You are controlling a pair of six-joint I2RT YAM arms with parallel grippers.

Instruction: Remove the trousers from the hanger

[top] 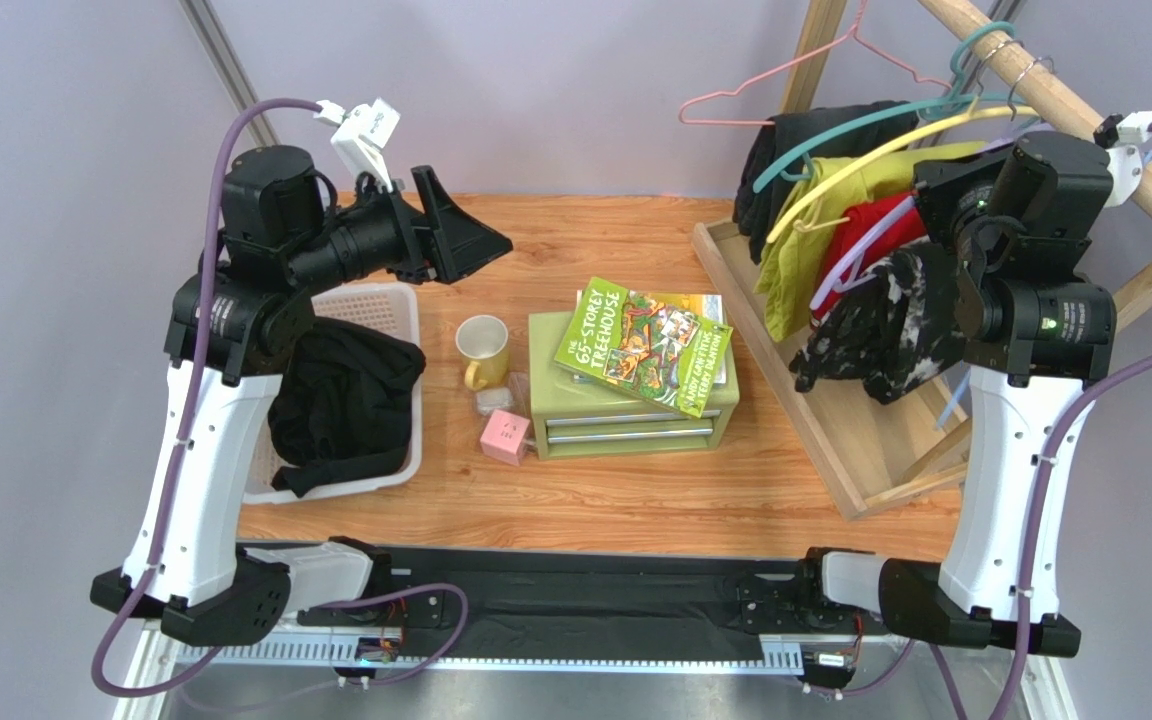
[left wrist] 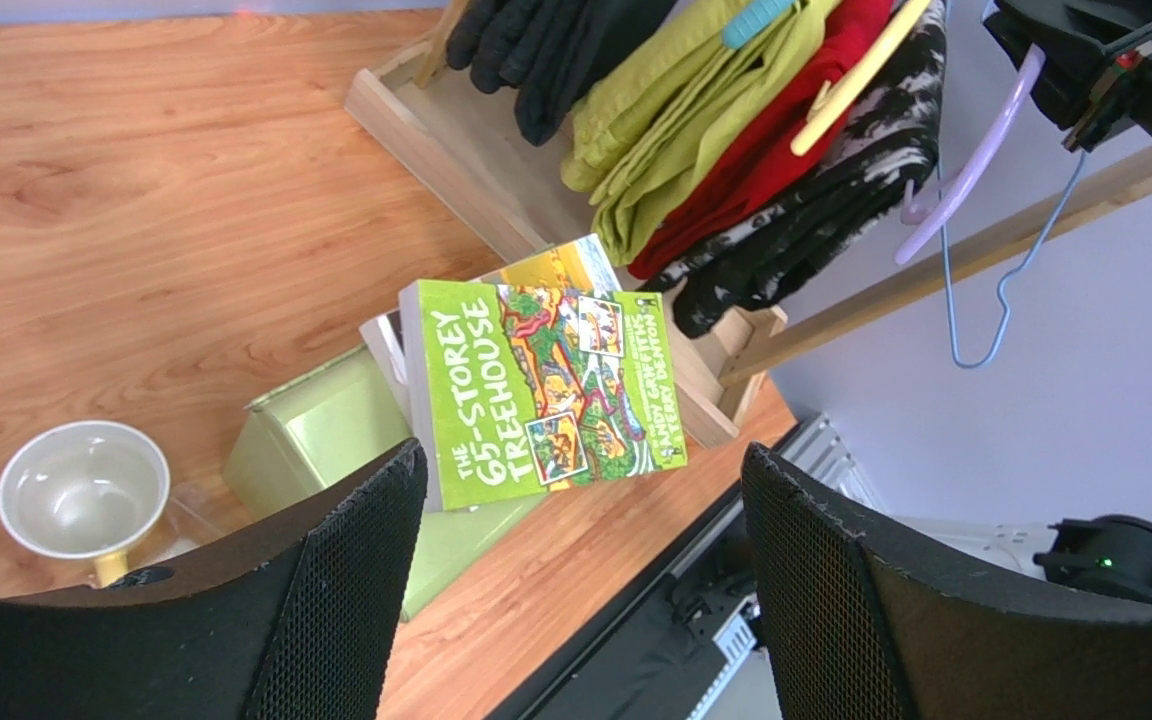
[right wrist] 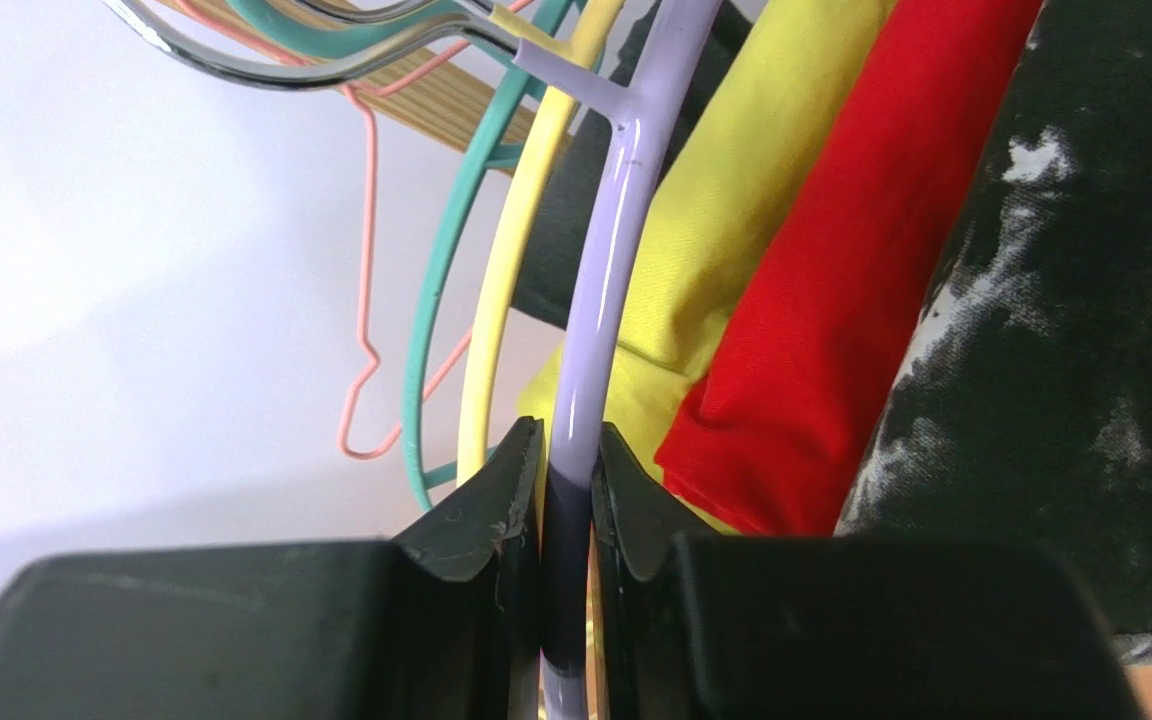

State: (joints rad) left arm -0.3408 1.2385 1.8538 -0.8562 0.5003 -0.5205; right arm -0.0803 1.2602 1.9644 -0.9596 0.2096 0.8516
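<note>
Beside the red trousers [right wrist: 838,300], the lilac hanger [right wrist: 597,345] is clamped by the right gripper [right wrist: 564,510], the left gripper [left wrist: 582,585] is held wide and empty; pulling cloth off is judged next.

Five trousers [top: 853,248] (one in basket), two books [top: 645,344], one cup [top: 483,351]

left hand [left wrist: 575,578]: raised, fingers spread | right hand [right wrist: 567,518]: raised, fingers closed together

Glossy lilac plastic hanger [right wrist: 597,315] is gleaming beside soft matt cloth trousers [right wrist: 823,285]; the smooth wood table [top: 597,503] is showing grain.
</note>
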